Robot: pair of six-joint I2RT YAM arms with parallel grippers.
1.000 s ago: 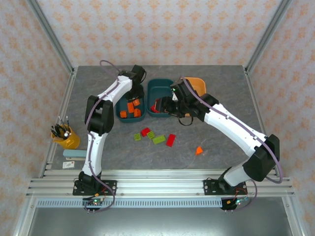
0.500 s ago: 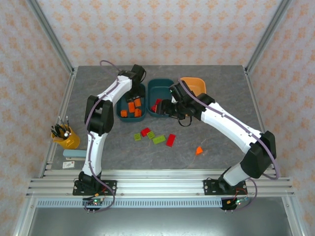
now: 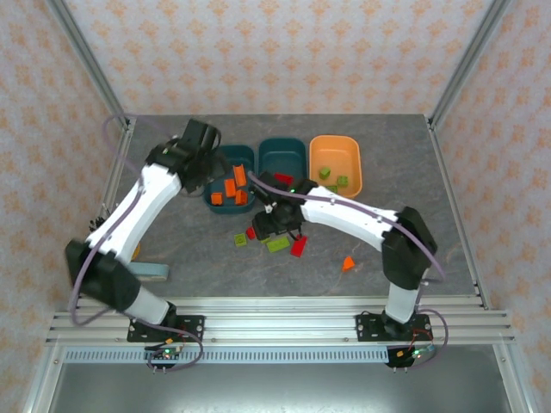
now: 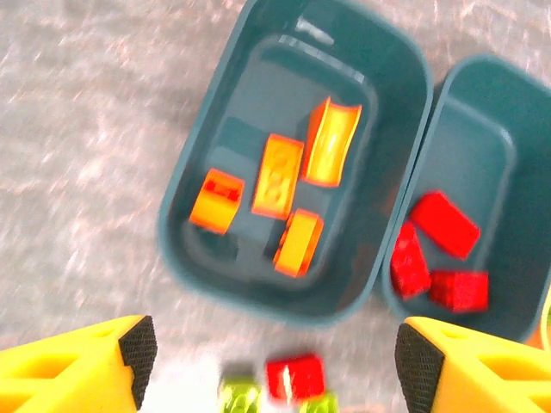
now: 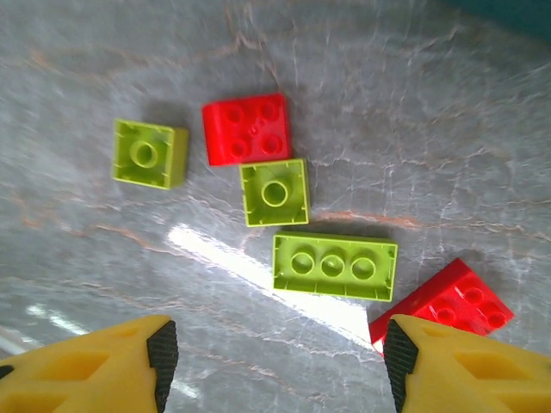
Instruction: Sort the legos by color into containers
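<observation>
Three tubs line the upper middle. The left teal tub [image 4: 215, 120] holds four orange bricks [image 4: 277, 175], the middle teal tub [image 4: 516, 129] three red bricks [image 4: 444, 224], and the orange tub [image 3: 334, 153] three lime bricks [image 3: 343, 181]. On the table [image 5: 430, 103], three loose lime legos [image 5: 335, 266] and two loose red legos [image 5: 247, 129] lie under the right gripper [image 5: 277, 361], fingers spread, empty. The left gripper [image 4: 275, 361] gapes over the teal tubs.

Grey table [image 3: 405, 155] in a papered booth

The table top is a grey stone pattern with pale veins (the right wrist view catches a white glare streak on it). Peach wallpaper [image 3: 275, 60] with a small repeated motif covers the back and side walls. A left post [image 3: 86, 60] and a right post [image 3: 469, 60], both metal, slant up from the far corners. Ribbed aluminium rails [image 3: 275, 323] run along the near edge, with a slotted strip [image 3: 275, 354] just below. A flat pale-blue block [image 3: 155, 272] lies near the left edge, partly hidden.
</observation>
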